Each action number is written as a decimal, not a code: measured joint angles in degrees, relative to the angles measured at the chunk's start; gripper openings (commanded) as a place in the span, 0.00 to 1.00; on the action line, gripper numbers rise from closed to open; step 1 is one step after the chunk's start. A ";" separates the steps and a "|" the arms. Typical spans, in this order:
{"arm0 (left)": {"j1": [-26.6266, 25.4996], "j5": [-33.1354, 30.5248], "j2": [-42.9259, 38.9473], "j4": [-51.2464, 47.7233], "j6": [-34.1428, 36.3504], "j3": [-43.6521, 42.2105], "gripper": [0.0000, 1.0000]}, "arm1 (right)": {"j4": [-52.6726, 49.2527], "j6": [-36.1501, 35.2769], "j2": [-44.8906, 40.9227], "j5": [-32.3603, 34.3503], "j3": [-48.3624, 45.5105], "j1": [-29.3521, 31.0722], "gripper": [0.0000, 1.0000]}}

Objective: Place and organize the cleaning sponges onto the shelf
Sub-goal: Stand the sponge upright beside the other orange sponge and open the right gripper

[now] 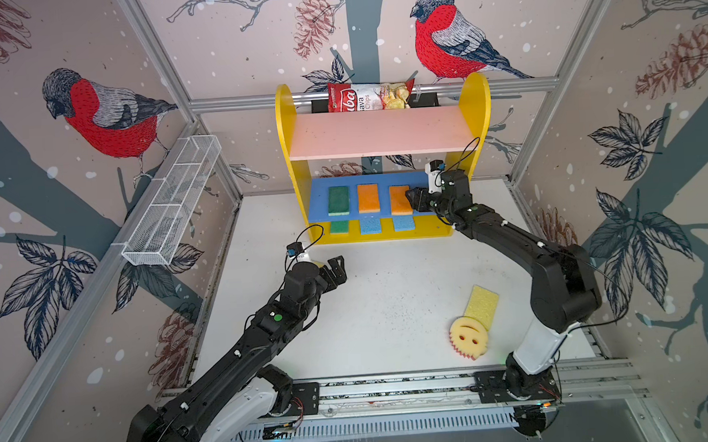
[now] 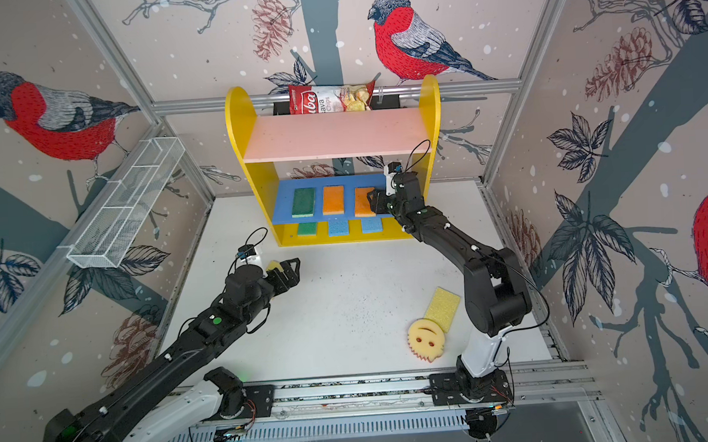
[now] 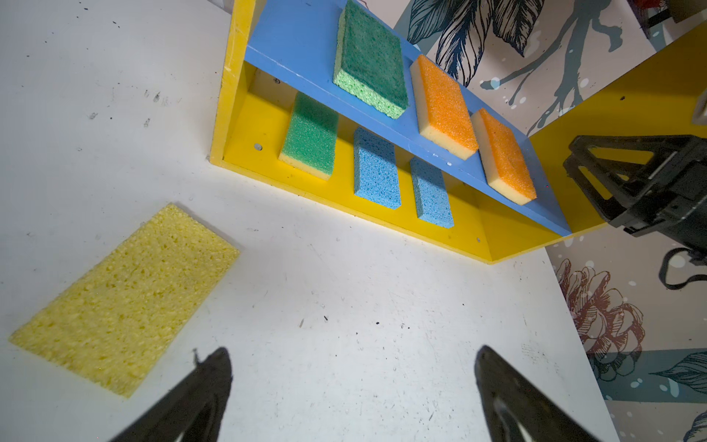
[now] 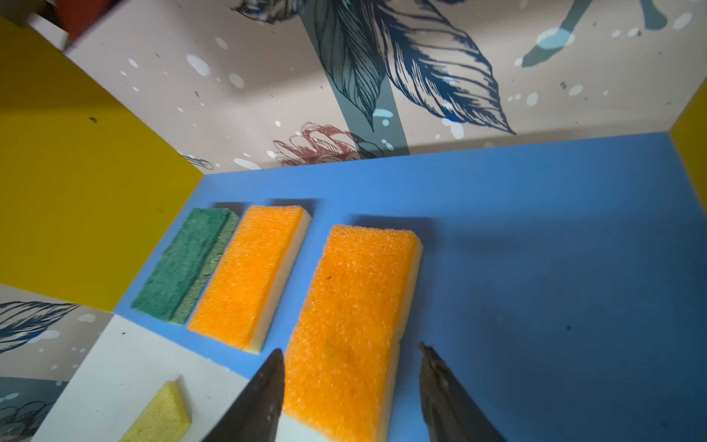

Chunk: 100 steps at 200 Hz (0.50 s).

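**Six sponges shelved, three to go**

Six rectangular foam sponges lie on the yellow-sided wooden shelf [image 1: 477,111]. A green-topped sponge [image 1: 338,201] and two orange-topped ones sit on the blue middle board [image 1: 318,209], and one green and two blue on the yellow base [image 1: 427,230]. The pink top board [image 1: 381,133] is bare.

By my judgement, two thirds are done. Left on the white table [image 1: 390,311] are a flat yellow sponge [image 3: 126,302] just beside the left gripper [image 3: 354,356], whose jaws gape wide and empty, and a pale-yellow rectangular sponge [image 1: 482,306] touching a round smiley-face sponge [image 1: 468,338].

The right gripper [image 4: 350,349] straddles the rightmost orange sponge [image 4: 355,298] with jaws parted. A gap shows at one finger, so nothing looks gripped. That sponge lies flat, scrub side up. Its long axis runs front to back, one short end toward the shelf's open front, parallel with its neighbours.
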 measured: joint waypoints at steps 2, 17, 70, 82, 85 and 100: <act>0.00 0.00 -0.02 0.00 0.00 -0.02 0.98 | 0.07 0.20 -0.24 -0.15 -0.24 0.00 0.56; 0.00 0.04 -0.04 0.00 0.00 -0.17 0.98 | 0.42 1.20 -1.49 -1.05 -1.70 0.00 0.50; 0.00 0.24 -0.52 0.02 -0.57 -1.42 0.98 | 2.21 5.53 -4.44 -4.90 -9.44 1.36 0.00; 0.00 0.26 -0.63 0.02 -0.59 -1.55 0.98 | 2.43 5.92 -5.03 -5.25 -10.56 1.90 0.00; 0.00 0.28 -0.66 0.02 -0.59 -1.57 0.98 | 2.43 6.08 -5.18 -5.38 -10.78 2.10 0.00; 0.00 0.28 -0.66 0.02 -0.61 -1.66 0.98 | 2.71 6.93 -5.77 -5.55 -11.47 2.84 0.00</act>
